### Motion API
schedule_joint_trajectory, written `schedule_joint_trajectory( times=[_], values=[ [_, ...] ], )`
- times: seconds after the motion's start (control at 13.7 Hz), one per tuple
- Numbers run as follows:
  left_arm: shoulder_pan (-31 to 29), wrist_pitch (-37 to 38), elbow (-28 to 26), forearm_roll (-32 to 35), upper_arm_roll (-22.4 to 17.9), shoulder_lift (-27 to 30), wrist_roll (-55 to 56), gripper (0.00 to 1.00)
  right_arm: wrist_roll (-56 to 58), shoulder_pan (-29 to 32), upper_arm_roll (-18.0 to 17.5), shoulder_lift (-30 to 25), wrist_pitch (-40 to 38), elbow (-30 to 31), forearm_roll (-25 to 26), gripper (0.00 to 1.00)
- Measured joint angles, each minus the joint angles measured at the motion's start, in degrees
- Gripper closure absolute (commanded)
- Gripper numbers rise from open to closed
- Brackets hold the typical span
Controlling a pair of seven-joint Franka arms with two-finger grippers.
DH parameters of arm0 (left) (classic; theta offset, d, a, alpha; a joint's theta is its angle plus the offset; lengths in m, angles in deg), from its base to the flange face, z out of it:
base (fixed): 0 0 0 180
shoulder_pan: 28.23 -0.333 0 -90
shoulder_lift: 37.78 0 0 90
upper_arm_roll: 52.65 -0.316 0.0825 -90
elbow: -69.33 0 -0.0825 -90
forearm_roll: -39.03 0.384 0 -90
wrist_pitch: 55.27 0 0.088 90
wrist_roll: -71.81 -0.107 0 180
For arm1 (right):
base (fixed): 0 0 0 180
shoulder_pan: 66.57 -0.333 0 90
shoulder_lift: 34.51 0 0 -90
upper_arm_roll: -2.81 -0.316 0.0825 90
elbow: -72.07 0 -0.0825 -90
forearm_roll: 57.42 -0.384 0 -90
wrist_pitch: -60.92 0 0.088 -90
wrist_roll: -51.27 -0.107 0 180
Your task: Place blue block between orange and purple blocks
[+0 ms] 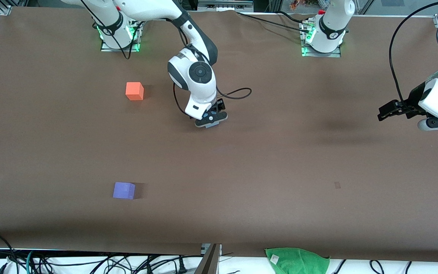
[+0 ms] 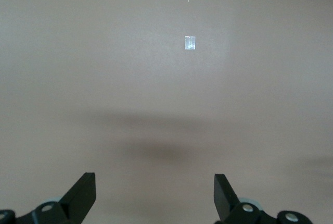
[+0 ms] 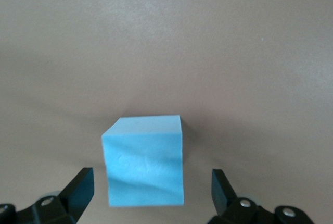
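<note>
The blue block [image 3: 144, 161] is a sky-blue cube resting on the brown table, seen in the right wrist view. My right gripper [image 3: 152, 174] is open, with one finger on each side of the cube and a gap to both. In the front view that gripper [image 1: 211, 121] is low over the middle of the table and covers the cube. The orange block [image 1: 134, 91] sits toward the right arm's end. The purple block [image 1: 124, 190] lies nearer the front camera than the orange one. My left gripper [image 1: 385, 113] waits open over bare table [image 2: 154, 178] at its own end.
A green cloth [image 1: 297, 260] lies at the table's front edge beside loose cables. A small pale mark [image 2: 190, 42] shows on the table below the left gripper. Both arm bases [image 1: 321, 38] stand along the edge farthest from the front camera.
</note>
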Motion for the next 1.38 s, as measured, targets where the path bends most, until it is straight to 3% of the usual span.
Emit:
schedule_joint_trajectory(
  times=[0.8,1.38],
  values=[
    [-0.9,0.2,1.1,0.0,0.0,0.6,-2.4,0.00,-1.1,-2.3,-0.9,-1.6,7.9,6.6,0.2,0.00],
    [-2.0,8.7,9.7,-2.3,-0.3,1.1,-2.6,0.00,-1.1,-2.3,-0.3,-1.6,8.0,6.6,1.8,0.00]
  ],
)
